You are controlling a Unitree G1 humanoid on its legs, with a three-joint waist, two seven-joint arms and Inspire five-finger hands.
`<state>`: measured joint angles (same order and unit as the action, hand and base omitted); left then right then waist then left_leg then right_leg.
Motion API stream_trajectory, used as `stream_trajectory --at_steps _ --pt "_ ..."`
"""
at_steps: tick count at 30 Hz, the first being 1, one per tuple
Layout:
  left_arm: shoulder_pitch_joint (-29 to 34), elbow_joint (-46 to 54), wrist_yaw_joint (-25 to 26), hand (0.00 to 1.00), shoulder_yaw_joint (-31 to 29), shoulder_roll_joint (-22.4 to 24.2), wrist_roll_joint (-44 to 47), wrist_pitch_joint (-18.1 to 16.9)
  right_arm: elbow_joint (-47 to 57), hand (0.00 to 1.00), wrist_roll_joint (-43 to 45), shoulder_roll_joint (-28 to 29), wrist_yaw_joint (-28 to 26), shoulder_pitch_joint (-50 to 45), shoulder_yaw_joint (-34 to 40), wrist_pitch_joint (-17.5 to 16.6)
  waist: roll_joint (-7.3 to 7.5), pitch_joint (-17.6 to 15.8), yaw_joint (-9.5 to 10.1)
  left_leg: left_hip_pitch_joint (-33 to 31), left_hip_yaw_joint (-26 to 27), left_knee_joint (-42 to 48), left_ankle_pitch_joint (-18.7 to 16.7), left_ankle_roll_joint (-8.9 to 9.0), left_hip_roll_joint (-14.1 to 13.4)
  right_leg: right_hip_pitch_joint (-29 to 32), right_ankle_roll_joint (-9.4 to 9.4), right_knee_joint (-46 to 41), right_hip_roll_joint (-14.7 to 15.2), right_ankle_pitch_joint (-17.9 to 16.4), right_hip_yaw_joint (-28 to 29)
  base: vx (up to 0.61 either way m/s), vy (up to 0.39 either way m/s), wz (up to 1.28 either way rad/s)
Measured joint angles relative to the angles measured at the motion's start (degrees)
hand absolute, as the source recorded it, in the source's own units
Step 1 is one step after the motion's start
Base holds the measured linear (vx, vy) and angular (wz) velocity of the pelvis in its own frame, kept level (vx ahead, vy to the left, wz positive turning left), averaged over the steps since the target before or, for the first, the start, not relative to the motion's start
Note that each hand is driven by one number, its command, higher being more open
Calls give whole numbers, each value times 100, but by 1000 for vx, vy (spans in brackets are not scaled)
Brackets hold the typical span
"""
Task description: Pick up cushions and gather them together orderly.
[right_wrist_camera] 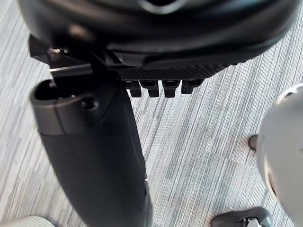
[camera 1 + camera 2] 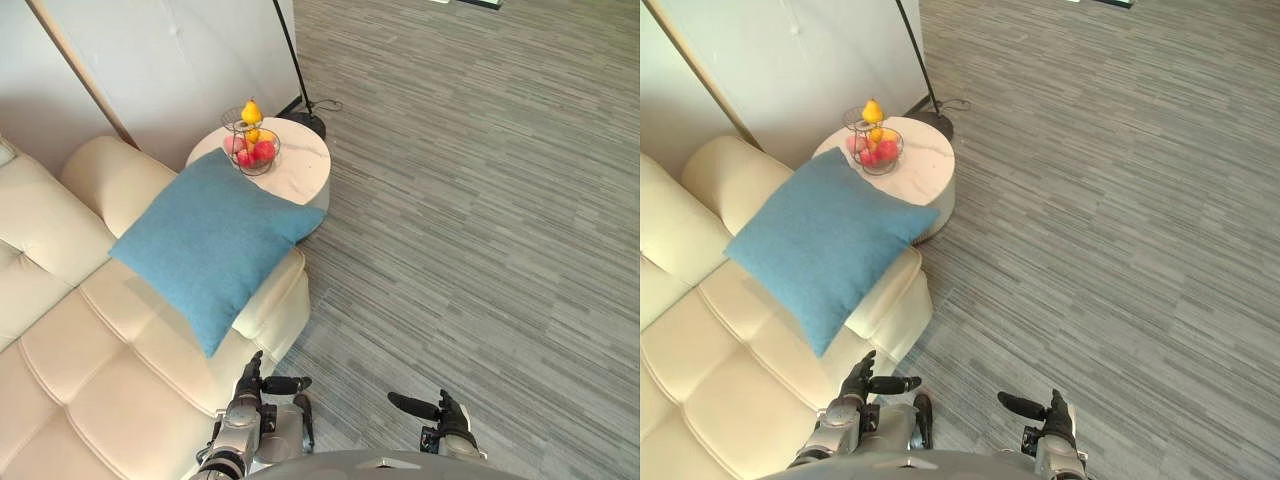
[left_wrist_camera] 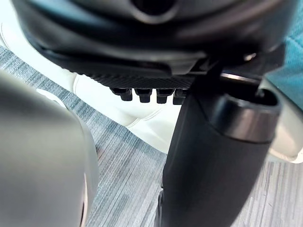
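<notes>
A blue square cushion (image 2: 212,240) lies tilted on the cream sofa (image 2: 70,370), over the sofa's arm, with one corner reaching the round side table (image 2: 300,170). My left hand (image 2: 252,384) hangs low beside the sofa's front corner, below the cushion and apart from it. Its fingers are straight, its thumb sticks out sideways, and it holds nothing. My right hand (image 2: 440,410) hangs over the grey floor, open and empty as well. In the left wrist view the thumb (image 3: 213,156) stands before the sofa's edge, with a strip of the cushion (image 3: 293,71) beyond.
On the white round table stands a wire basket (image 2: 252,145) with red and yellow fruit. A black floor lamp's base (image 2: 305,122) and pole stand behind the table, by the wall. Grey striped carpet (image 2: 480,200) stretches to the right.
</notes>
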<state>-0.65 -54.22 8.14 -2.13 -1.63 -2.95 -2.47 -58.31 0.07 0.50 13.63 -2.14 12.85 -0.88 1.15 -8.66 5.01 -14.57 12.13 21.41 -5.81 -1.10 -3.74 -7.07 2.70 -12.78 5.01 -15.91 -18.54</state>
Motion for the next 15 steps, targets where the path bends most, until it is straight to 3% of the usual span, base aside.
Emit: stream_trajectory --at_steps 2,4,5,6,8,11,13,14,15 --pt "-1 -144 -15 100 1 -60 1 7 -103 100 -10 2 -68 18 5 4 -7 21 -2 186 4 -13 -140 -81 123 35 14 -469 147 0 156 309 112 14" --pt "56 -234 -33 100 15 -128 3 8 -134 100 -54 -44 -106 31 35 19 -7 27 18 536 -18 -168 -243 -130 238 411 84 -1807 373 31 358 253 103 23" --pt "132 -275 -37 100 124 -229 4 11 -100 100 -68 -58 -112 -11 94 15 45 36 -61 809 -211 -285 -352 -166 385 835 585 -3155 638 388 529 248 61 62" --pt "178 -284 -49 100 130 -266 4 19 -90 100 -80 -67 -112 -66 99 5 61 49 -106 911 -360 -285 -439 -189 447 1063 641 -3755 729 534 617 314 -1 86" --pt "227 -291 -36 100 113 -299 12 53 15 100 -97 -82 -127 -181 139 -2 87 75 -125 1190 -734 -305 -541 -196 512 1459 345 -4421 820 330 661 298 -47 98" --pt "232 -288 -14 100 89 -269 6 52 155 100 -105 -53 -121 -237 146 -78 62 81 -139 1475 -1218 -468 -553 -149 477 1832 116 -3718 715 79 790 230 -118 91" --pt "225 -287 10 100 61 -215 5 53 207 100 -101 -62 -156 -237 148 -110 -4 94 -144 1460 -1593 -486 -590 -39 387 2030 68 -2928 365 26 1348 232 -289 97" --pt "217 -286 13 100 52 -193 0 52 244 100 -88 -63 -158 -242 143 -111 -39 82 -172 1397 -1911 -402 -667 125 322 2061 80 -2292 54 40 2016 157 -264 83" --pt "218 -286 14 100 49 -193 0 52 245 100 -84 -63 -158 -246 142 -112 -36 85 -175 1356 -1991 -363 -699 178 314 2045 88 -2095 -20 52 2197 145 -407 110"
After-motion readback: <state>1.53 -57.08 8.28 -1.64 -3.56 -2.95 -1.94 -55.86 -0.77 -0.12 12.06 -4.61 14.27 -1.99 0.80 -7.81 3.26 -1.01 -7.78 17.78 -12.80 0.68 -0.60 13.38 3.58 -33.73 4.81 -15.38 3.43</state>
